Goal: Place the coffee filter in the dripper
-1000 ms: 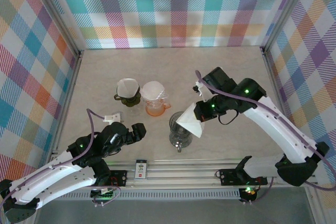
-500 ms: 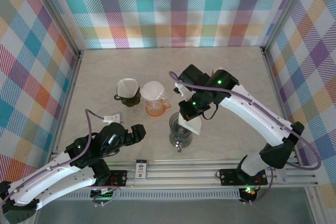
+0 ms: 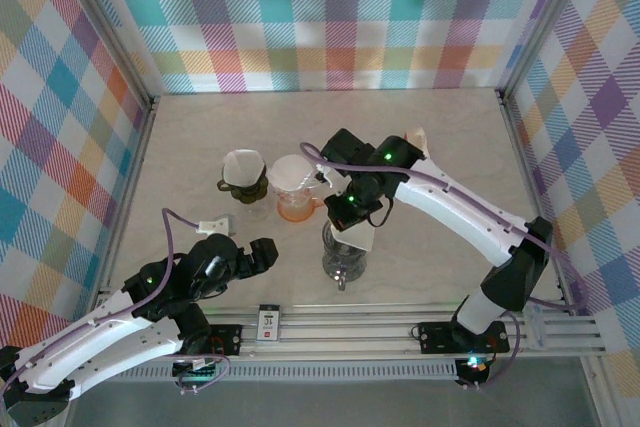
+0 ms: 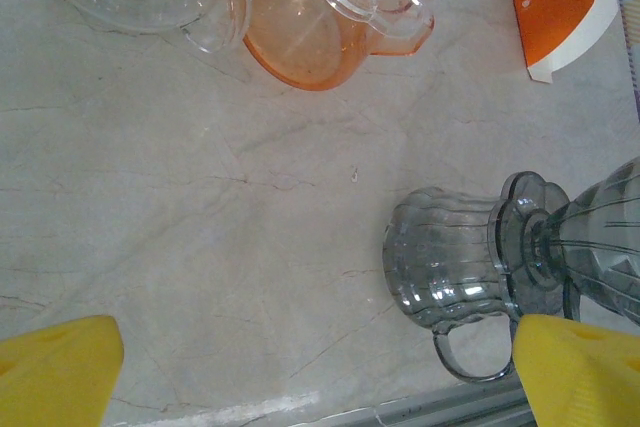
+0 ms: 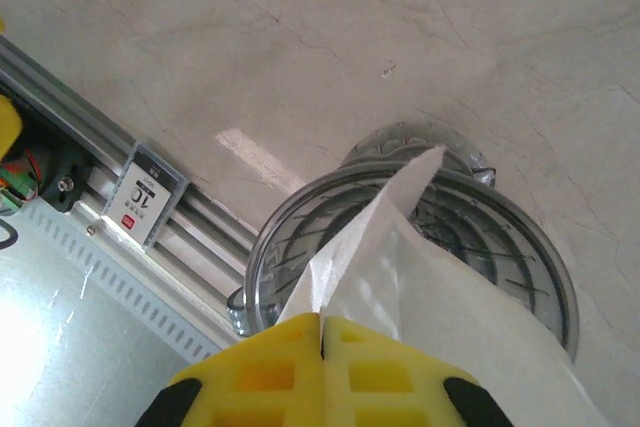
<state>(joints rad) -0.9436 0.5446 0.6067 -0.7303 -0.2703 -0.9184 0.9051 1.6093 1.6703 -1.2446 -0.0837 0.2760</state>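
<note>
Top external view: a marble-patterned table with two robot arms mounted at its 6 o'clock edge. A clear grey glass dripper stands near that edge, slightly toward 6 o'clock of the table's centre. The right gripper hangs just at the dripper's 12 o'clock side, its claw pinched tight on a white paper coffee filter that lies across the dripper's mouth.

In the right wrist view, the yellow fingers of the right gripper meet on the filter's folded edge. The filter is partly opened, and its pointed corner reaches toward 1 o'clock over the dripper's round rim. Whether the paper touches the glass cannot be told.

At the dripper's 9 o'clock, the left gripper has its claw spread wide and holds nothing. In its wrist view it looks at the dripper from the side.

At 10 o'clock of the grey dripper stand an orange dripper and a dark green dripper, each with a filter in it.

Judged progress: the filter has been picked up and brought over the dripper. It has not yet been lowered, seated or let go.
</note>
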